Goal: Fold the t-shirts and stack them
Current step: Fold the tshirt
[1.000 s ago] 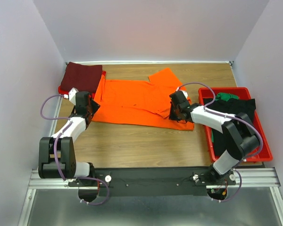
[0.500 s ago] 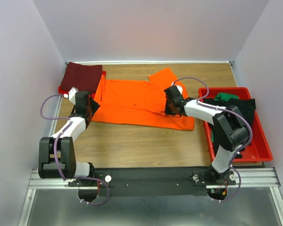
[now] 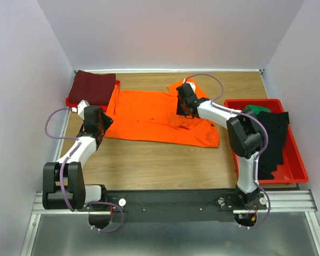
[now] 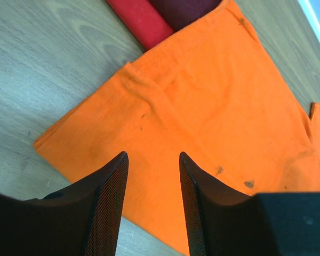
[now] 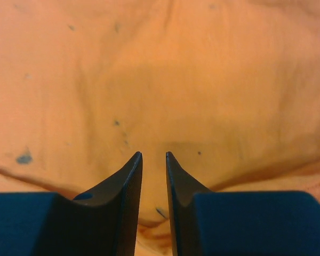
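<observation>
Two grippers are shown from above on the orange t-shirt point(image 3: 144, 114), spread flat mid-frame, presumably for folding: left gripper point(image 3: 102, 121) at its left edge, right gripper point(image 3: 182, 106) upper centre. Left wrist: jaws are parted halfway over the hem, empty. Right wrist: jaws are almost closed against cloth; grip cannot be told.

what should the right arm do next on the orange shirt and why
Probably lower the right end effector a little and close on the orange t-shirt: its jaws stand slightly apart close over the cloth, nothing pinched yet, while the left end effector hangs open over the shirt's left end.
</observation>
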